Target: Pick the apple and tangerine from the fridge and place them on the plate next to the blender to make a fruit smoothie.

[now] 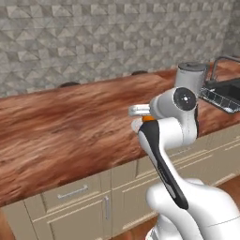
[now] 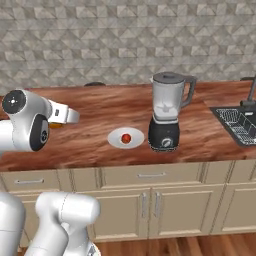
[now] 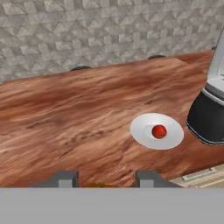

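The red apple [image 2: 126, 137] [image 3: 159, 131] lies on the small white plate [image 2: 116, 140] [image 3: 142, 131], just left of the blender [image 2: 166, 112] [image 3: 210, 118] [image 1: 190, 77] on the wooden counter. My gripper [image 3: 106, 181] hovers above the counter left of and nearer than the plate. It is shut on the tangerine [image 3: 101, 185], which shows as an orange sliver between the fingertips [image 3: 65, 178]. The same tangerine peeks out beside the arm [image 1: 148, 118] [image 2: 56, 125]. The fridge is out of view.
A sink with a dish rack [image 2: 239, 126] [image 1: 224, 96] lies right of the blender. A grey tiled wall [image 2: 125, 45] backs the wooden counter [image 2: 100, 112]. Beige drawers and cabinet doors [image 2: 150, 200] run below the counter's front edge.
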Robot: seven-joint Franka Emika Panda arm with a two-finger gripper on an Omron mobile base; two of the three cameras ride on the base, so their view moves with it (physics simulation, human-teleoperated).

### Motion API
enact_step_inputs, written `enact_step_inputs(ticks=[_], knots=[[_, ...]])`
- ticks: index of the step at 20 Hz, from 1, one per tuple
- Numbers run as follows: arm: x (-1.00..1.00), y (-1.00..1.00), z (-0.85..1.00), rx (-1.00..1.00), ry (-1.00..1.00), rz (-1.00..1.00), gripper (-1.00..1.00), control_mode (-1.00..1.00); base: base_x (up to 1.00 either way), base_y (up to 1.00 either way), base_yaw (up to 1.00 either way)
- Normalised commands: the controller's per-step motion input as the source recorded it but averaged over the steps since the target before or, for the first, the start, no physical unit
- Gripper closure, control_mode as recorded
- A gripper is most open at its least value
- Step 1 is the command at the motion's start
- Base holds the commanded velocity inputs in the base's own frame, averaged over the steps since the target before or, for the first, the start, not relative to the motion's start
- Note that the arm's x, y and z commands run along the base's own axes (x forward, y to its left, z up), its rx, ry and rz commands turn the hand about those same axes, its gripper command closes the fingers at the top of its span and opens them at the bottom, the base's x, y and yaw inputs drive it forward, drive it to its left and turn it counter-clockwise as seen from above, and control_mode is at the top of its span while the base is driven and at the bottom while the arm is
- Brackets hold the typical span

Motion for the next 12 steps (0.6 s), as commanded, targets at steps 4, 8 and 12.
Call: enact_step_inputs(ticks=[4, 8, 12], knots=[[0.00, 0.00, 0.00, 0.00, 0.00, 0.00, 1.00, 1.00, 0.24, -0.84, 0.06], [0.00, 0.00, 0.00, 0.00, 0.00, 0.00, 1.00, 1.00, 0.15, -0.72, 0.06], [0.00, 0.00, 0.00, 0.00, 0.00, 0.00, 1.00, 1.00, 0.34, -0.07, 0.02]])
